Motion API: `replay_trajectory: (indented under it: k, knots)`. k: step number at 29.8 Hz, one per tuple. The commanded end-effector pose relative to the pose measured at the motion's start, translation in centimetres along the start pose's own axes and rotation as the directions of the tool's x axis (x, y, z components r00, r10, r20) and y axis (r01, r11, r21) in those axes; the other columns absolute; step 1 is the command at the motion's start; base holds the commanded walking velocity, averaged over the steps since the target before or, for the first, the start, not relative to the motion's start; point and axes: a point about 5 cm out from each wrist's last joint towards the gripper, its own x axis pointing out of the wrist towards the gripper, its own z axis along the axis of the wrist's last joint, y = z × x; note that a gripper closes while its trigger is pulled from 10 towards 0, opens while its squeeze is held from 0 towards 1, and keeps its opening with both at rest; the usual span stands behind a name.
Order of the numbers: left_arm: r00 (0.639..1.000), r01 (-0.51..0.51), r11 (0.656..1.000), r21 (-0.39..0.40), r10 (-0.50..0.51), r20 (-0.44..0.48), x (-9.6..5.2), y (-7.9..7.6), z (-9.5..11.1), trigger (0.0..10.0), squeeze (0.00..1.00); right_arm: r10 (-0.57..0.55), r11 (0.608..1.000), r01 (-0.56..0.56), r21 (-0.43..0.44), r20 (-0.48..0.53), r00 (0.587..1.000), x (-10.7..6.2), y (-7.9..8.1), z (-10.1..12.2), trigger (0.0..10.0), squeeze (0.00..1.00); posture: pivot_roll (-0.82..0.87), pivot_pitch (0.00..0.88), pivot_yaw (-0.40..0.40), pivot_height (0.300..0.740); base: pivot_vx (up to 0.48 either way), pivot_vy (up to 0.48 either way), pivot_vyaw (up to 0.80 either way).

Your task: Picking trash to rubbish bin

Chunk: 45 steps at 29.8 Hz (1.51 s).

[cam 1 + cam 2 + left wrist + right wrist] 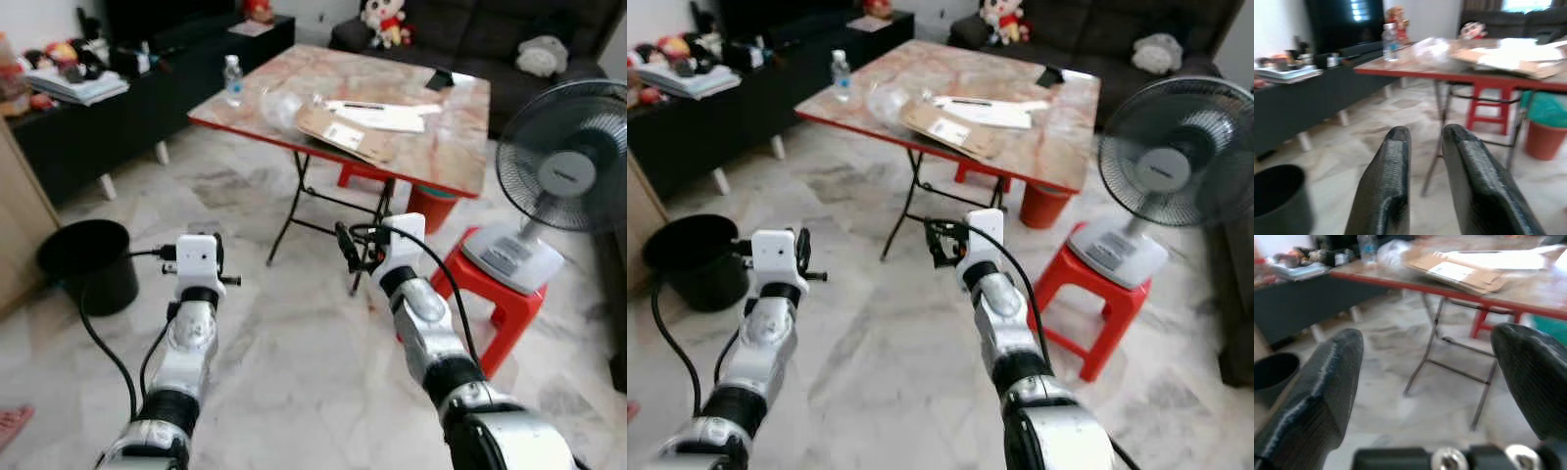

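No readable writing: the white label on the cardboard (348, 135) is too blurred, bottle (232, 79) label too.

Both your arms are raised fwd at mid height over the floor (294, 362), short of the counter (451, 137). Left tool (1425, 161): fingers nearly together, slim gap, gripping nothing. Right tool (1430, 377): fingers wide apart, empty, pointed at the counter's legs.

Trash sits ahead of both tools on the counter: crumpled clear plastic (279, 106) beside the cardboard, papers (387, 116) just past it. Bin (86, 262), black, stands on the floor to the left of the left tool. Fan (558, 181) on a red stool (490, 294), right of the right tool.
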Motion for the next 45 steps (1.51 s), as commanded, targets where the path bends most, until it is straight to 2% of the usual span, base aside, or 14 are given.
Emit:
replay_trajectory:
  k: [1, 14, 23, 26, 35, 41, 42, 45]
  knots:
    - [0.999, -0.029, 0.999, 0.015, 0.029, 0.025, 0.28, 1.19, 0.55, 10.0, 1.0, 0.018, 1.0, -0.018, 0.008, 0.028, 0.999, 0.59, 0.8, 0.81, 10.0, 0.0, 0.01, 0.0, -0.1, 0.74, 0.48, 0.0, 0.0]
    - [0.999, -0.021, 1.0, 0.008, 0.02, 0.029, 0.38, 0.91, 0.74, 10.0, 1.0, 0.041, 0.999, -0.04, -0.024, 0.038, 0.998, 0.59, 1.21, 0.86, 10.0, 0.0, 0.0, 0.0, -0.093, 0.74, 0.48, 0.0, 0.0]
    - [0.999, -0.015, 1.0, 0.003, 0.015, 0.035, 0.48, 0.87, 0.91, 10.0, 1.0, 0.055, 0.998, -0.053, -0.043, 0.038, 0.998, 0.59, 1.42, 0.86, 10.0, 0.0, 0.0, 0.0, -0.095, 0.74, 0.48, 0.0, 0.78]
    - [0.999, -0.041, 0.998, -0.056, 0.043, 0.029, 0.49, 1.01, 0.95, 10.0, 1.0, 0.06, 0.997, -0.059, -0.049, 0.036, 0.998, 0.59, 1.53, 0.8, 10.0, 0.0, 0.01, 0.0, -0.097, 0.74, 0.48, 0.0, 0.8]
    - [0.999, -0.035, 0.999, -0.034, 0.036, 0.039, 0.54, 1.21, 1.12, 10.0, 1.0, 0.07, 0.996, -0.068, -0.05, 0.036, 0.997, 0.61, 1.73, 0.76, 10.0, 0.0, 0.01, 0.0, -0.099, 0.74, 0.48, 0.0, 0.8]
    - [0.999, -0.041, 0.999, -0.034, 0.042, 0.034, 0.51, 1.27, 1.07, 10.0, 1.0, 0.063, 0.997, -0.061, -0.044, 0.025, 0.998, 0.66, 1.7, 0.69, 10.0, 0.0, 0.01, 0.0, -0.099, 0.74, 0.48, 0.0, 0.0]
    - [0.999, -0.041, 0.999, -0.032, 0.042, 0.03, 0.51, 1.23, 1.02, 10.0, 0.0, 0.064, 0.997, -0.063, -0.043, 0.025, 0.998, 0.65, 1.71, 0.68, 10.0, 0.0, 0.01, 0.0, -0.099, 0.74, 0.48, 0.0, 0.0]
    - [0.999, -0.04, 0.999, -0.029, 0.04, 0.028, 0.5, 1.18, 1.0, 10.0, 0.0, 0.066, 0.997, -0.065, -0.042, 0.025, 0.997, 0.65, 1.72, 0.68, 10.0, 0.0, 0.01, 0.0, -0.099, 0.74, 0.48, 0.0, 0.0]
